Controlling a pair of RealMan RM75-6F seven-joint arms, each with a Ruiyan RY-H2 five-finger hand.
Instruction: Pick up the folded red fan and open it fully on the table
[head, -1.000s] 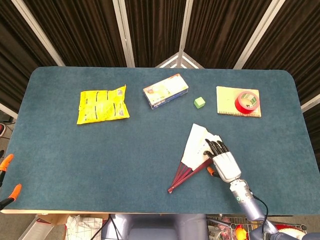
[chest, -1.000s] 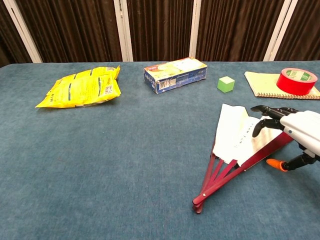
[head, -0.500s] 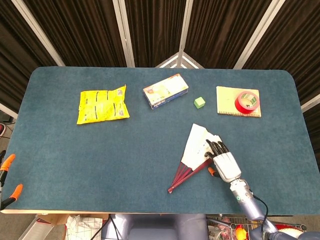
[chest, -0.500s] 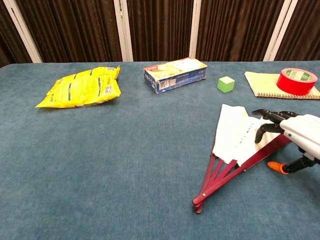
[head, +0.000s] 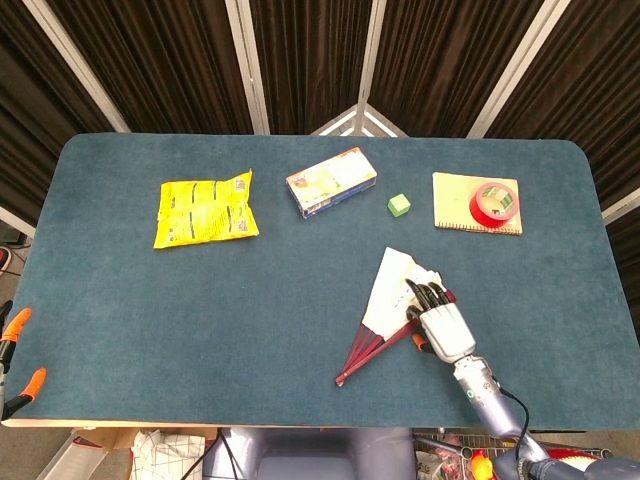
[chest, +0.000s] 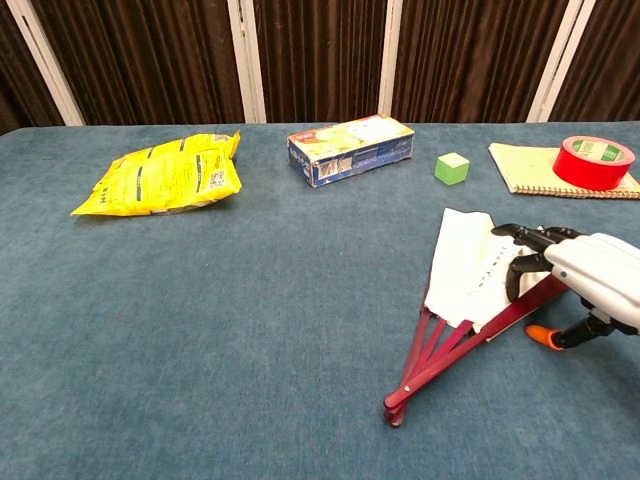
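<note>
Robot's right hand (head: 443, 328) resting on a partly opened red fan (head: 392, 308) on a blue table (head: 150, 300).
Its dark fingers (chest: 528, 252) lie side by side on the fan's white paper, thumb just beside a red rib. Farther back: green cube (head: 400, 205), box (head: 331, 181), yellow bag (head: 205, 210), notebook (head: 452, 203) with red tape (head: 494, 204).

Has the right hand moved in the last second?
Yes. The right hand has slid slightly left across the fan, toward the yellow bag side and away from the red tape. Its fingers now cover more of the paper.
</note>
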